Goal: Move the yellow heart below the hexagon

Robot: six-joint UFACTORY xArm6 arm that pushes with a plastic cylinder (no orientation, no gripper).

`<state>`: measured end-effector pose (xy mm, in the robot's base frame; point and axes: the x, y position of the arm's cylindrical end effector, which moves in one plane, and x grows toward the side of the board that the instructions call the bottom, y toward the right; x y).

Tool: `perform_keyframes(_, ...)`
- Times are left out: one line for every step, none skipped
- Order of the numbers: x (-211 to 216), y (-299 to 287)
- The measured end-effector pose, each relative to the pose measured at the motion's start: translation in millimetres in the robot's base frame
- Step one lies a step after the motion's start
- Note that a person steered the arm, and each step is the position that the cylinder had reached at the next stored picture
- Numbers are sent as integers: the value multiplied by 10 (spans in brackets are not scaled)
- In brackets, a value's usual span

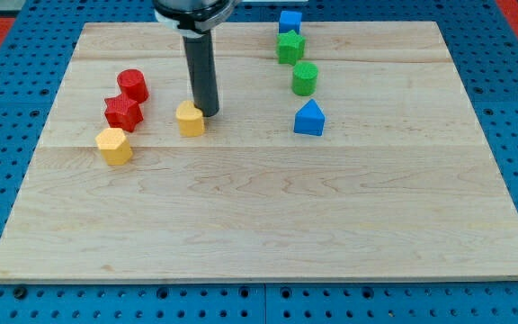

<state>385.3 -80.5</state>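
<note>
The yellow heart (190, 118) lies left of centre on the wooden board (268, 225). The yellow hexagon (114, 146) lies to its lower left, near the board's left side. My tip (209, 112) rests against the heart's right side, touching or nearly touching it. The dark rod rises straight up from there to the view's top.
A red cylinder (133, 85) and a red star-like block (122, 112) stand just above the hexagon. At the upper right are a blue cube (290, 22), a green star-like block (290, 47), a green cylinder (305, 78) and a blue triangular block (309, 118).
</note>
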Motion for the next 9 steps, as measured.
perform_keyframes(134, -205)
perform_keyframes(73, -339)
perform_keyframes(13, -382)
perform_keyframes(128, -363)
perform_keyframes(359, -356)
perform_keyframes(543, -356)
perform_keyframes(456, -356)
perform_keyframes(140, -375)
perform_keyframes(323, -425)
